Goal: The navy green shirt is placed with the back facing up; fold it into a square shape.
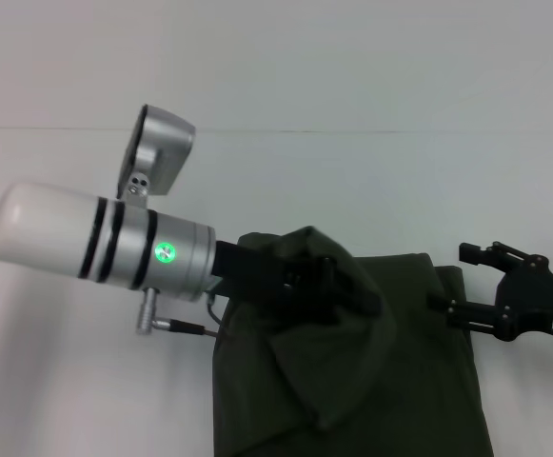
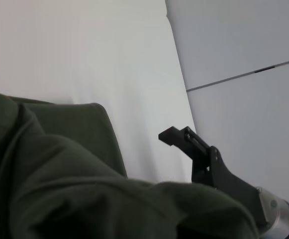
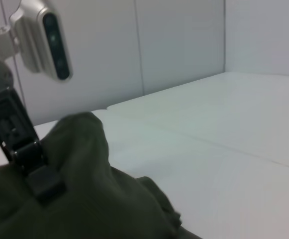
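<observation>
The navy green shirt [image 1: 371,381] lies on the white worktop [image 1: 352,181], in the near middle-right part of it as the head view shows it. Most of the cloth rests flat, reaching down to the near edge of that view, while one portion is pulled up off the surface into a draped peak.

The left end effector [image 1: 305,281] sits at that peak, reaching in from the left on its white and silver arm. Its black fingers are clenched on a fold of the shirt, and the lifted cloth hangs over and around them, falling to a point below. In the right wrist view a black finger [image 3: 32,159] presses into the raised bunch of fabric [image 3: 84,184], with the wrist camera [image 3: 45,37] above it.

The right end effector [image 1: 452,286] is at the shirt's right edge, coming in from the right side. Its upper finger stands clear above the cloth and its lower part is just at the fabric's edge; it is wide open. The left wrist view shows it [image 2: 171,135] beyond the folded cloth [image 2: 74,174].
</observation>
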### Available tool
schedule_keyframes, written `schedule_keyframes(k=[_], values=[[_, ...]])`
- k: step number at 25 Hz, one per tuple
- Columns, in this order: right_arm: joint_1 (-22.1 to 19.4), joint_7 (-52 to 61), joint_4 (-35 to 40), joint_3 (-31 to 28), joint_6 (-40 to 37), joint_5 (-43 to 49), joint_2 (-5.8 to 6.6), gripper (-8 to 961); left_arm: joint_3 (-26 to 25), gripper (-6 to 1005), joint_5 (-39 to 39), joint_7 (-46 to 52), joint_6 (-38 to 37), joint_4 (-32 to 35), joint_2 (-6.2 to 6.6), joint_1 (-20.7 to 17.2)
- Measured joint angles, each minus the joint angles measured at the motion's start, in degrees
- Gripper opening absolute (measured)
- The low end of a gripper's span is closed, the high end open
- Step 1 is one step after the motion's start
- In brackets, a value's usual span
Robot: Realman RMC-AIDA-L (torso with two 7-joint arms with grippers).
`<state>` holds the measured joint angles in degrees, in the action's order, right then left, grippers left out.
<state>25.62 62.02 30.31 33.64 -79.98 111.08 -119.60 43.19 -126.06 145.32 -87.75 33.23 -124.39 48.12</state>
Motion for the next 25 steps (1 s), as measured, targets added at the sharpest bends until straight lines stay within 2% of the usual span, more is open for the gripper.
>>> schedule_keyframes(k=[3,5,11,16,20,23,25], values=[[-0.87,0.07,0.02,-1.66,-0.39,0.00,-0.01,928,0.57,72,2.71,-1.94,1.28,-2.71,0.13,-0.09],[-1.54,0.04,0.02,-3.07,-0.38,0.00,-0.01,928,0.50,76,7.24,-6.06,1.66,-5.07,0.36,-0.63],[-2.87,-0.25,0.02,-9.04,-0.47,0.00,-0.01,928,2.99,249,10.73,-10.76,0.19,-6.70,0.09,-1.12],[-3.02,0.22,0.02,-13.61,-2.14,0.00,-0.01,928,2.89,421,15.24,-14.26,-1.70,-8.03,0.36,-1.51],[-3.04,2.23,0.34,-16.21,-7.79,0.01,0.25,928,2.59,618,17.88,-19.62,-9.85,-7.33,0.59,-2.18],[-2.87,4.35,1.25,-15.96,-11.55,0.25,0.58,928,2.44,752,18.29,-23.32,-14.65,-5.38,1.27,-4.08],[-2.47,5.10,2.27,-14.31,-15.24,0.79,0.55,928,1.62,825,18.41,-27.70,-16.45,-3.01,2.05,-7.05]])
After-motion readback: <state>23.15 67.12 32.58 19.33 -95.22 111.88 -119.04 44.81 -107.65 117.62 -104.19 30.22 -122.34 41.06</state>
